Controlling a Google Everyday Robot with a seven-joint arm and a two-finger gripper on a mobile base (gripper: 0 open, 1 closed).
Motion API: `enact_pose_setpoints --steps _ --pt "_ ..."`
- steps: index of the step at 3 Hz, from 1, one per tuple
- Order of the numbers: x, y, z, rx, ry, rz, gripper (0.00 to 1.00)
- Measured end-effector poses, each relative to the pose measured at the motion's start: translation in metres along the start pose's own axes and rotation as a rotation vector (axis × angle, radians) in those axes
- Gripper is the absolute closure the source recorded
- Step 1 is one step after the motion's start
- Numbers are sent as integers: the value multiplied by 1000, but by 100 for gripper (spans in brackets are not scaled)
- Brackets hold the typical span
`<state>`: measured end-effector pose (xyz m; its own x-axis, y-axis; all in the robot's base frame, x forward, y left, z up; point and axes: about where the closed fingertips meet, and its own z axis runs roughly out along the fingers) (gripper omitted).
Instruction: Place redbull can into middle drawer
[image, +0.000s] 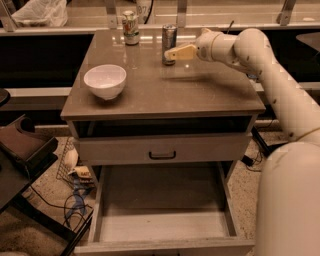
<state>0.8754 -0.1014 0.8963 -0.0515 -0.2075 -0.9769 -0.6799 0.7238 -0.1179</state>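
The redbull can (169, 40), slim, silver and blue, stands upright at the back middle of the brown cabinet top (200, 95). My gripper (171, 54) reaches in from the right, and its tip is at the can's lower right side, touching it or nearly so. The white arm runs back to the right edge of the view. The middle drawer (165, 220) is pulled out wide open below, low at the front of the cabinet. Its pale floor is bare.
A white bowl (105, 81) sits on the front left of the top. A shorter green-white-red can (130, 27) stands at the back left. A closed drawer front with a black bar handle (162, 155) sits above the open drawer. A dark chair (22, 150) and cables (75, 200) lie left.
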Motion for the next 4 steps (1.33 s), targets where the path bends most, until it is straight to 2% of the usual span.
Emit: enact_pose_setpoints --steps 1,2,3,4 --pt "2 -6 26 -8 -25 21 0" --pt "-3 -4 47 -31 -69 60 20" --pt "-13 2 57 -58 -106 84 44" --pt "-19 6 53 -81 -122 88 67"
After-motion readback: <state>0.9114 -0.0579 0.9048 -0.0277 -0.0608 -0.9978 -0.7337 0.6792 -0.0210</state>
